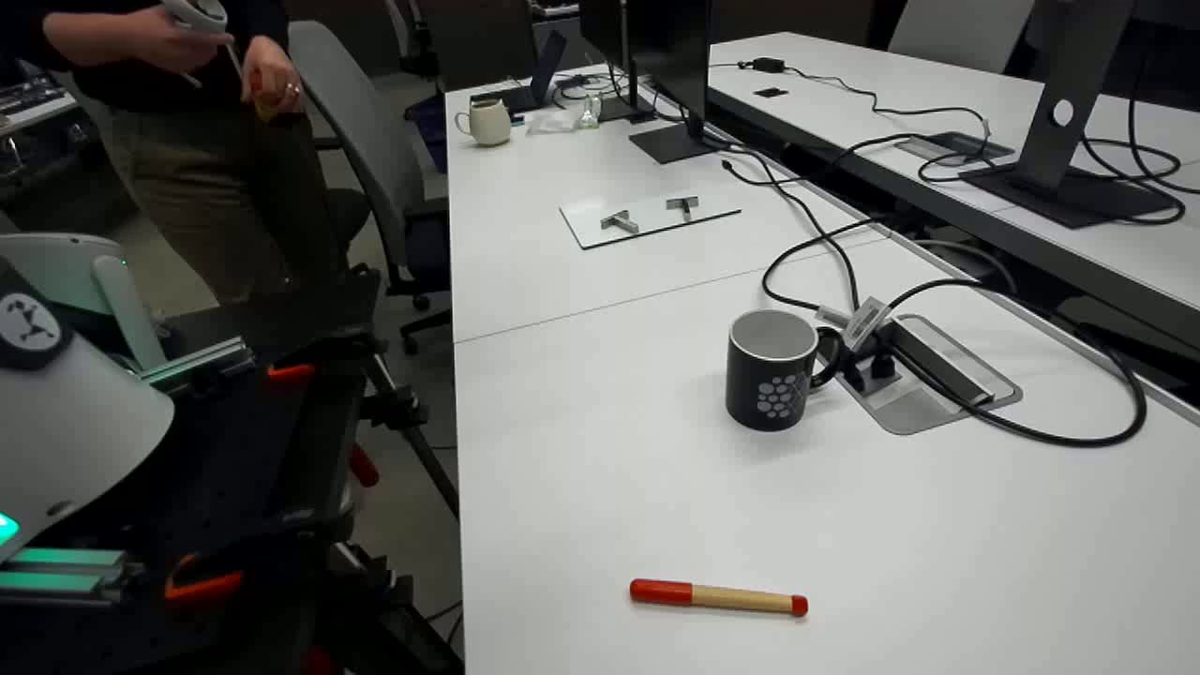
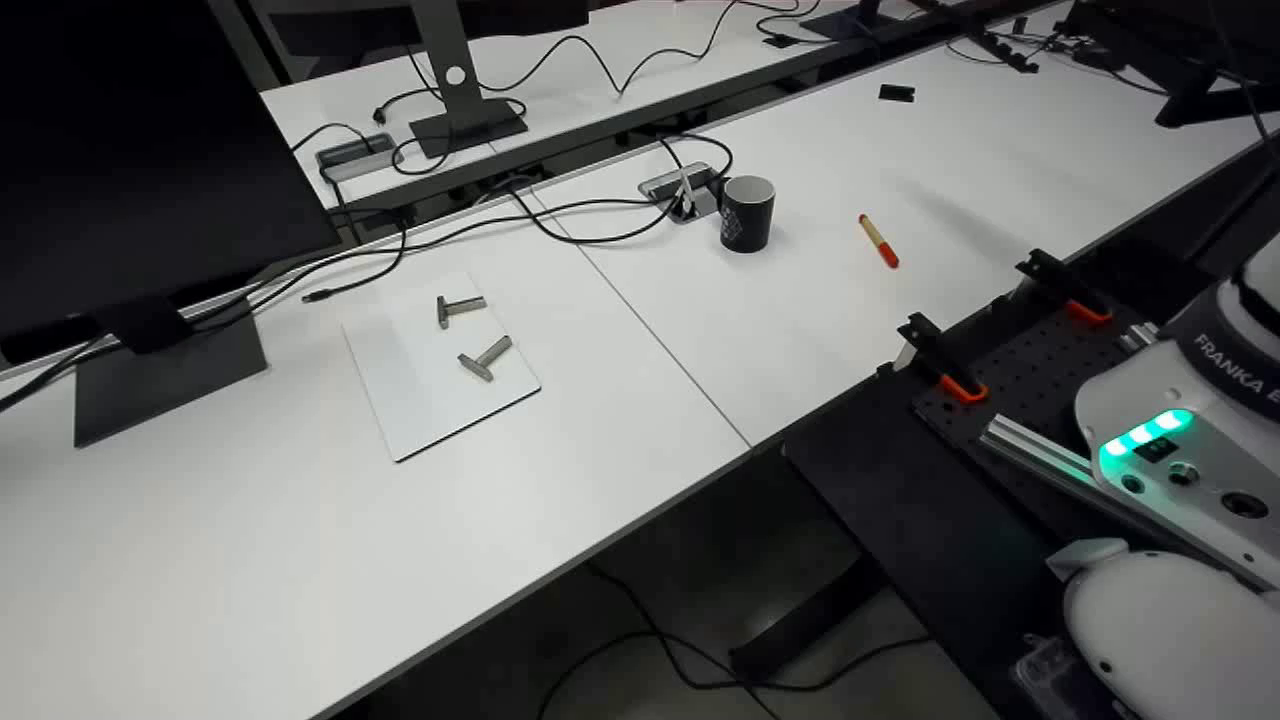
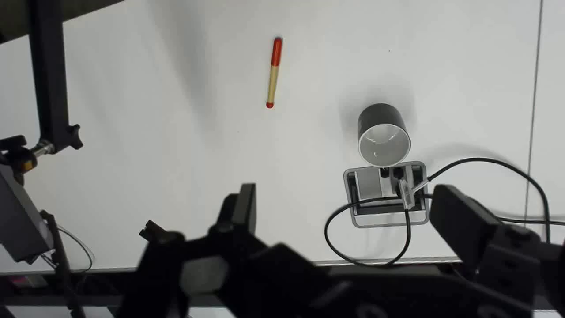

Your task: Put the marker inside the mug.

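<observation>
A long white surface (image 1: pixel 581 450) runs off into a dim office. The claw (image 3: pixel 346 201) hangs above it, jaws spread wide with nothing between them. Flat on the near side of the mug (image 1: pixel 771 370), well apart from it, lies the marker (image 1: pixel 717 597). It looks round, so I'd expect it to roll if the claw nudges it from one side first. A grip too near either end could let it swing; then it would reach the mug's mouth slanted, catch the rim and perhaps tip the mug over. The mug stands upright, its handle turned towards the socket (image 3: pixel 368 183) just beside it; whether handle and plug (image 1: pixel 883 364) touch, I can't tell. The black cable (image 3: pixel 476 159) looping out there bothers me more: the claw, dipping low, might snag it, drag the plug against the handle and shift the mug as the marker goes in. Well beyond the mug, a panel (image 2: pixel 420 385) with two T-shaped pieces (image 2: pixel 490 354) on it seems out of harm's way. Farther still, a white cup (image 1: pixel 489 124) could be mistaken for the target.
</observation>
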You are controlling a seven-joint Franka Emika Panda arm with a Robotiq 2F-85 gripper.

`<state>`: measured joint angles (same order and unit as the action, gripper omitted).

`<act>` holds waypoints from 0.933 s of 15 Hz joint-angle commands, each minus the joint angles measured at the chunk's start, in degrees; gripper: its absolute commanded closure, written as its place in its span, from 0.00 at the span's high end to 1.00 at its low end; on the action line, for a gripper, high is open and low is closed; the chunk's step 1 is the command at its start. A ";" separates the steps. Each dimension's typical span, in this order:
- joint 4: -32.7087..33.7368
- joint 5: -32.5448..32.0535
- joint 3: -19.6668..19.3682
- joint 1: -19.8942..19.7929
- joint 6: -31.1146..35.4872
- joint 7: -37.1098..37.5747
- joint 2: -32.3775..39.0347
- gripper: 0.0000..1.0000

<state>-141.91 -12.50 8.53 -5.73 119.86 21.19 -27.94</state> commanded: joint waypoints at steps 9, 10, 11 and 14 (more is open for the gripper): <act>-1.16 3.26 -3.39 2.95 3.70 -4.71 0.34 1.00; -2.03 5.60 -4.97 4.19 6.50 -7.81 0.25 1.00; -2.70 7.36 -6.11 4.98 8.68 -10.48 0.38 1.00; -4.82 14.09 -10.16 7.85 14.85 -19.71 1.12 1.00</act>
<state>-144.65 -4.70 2.60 -1.03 129.48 9.99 -27.29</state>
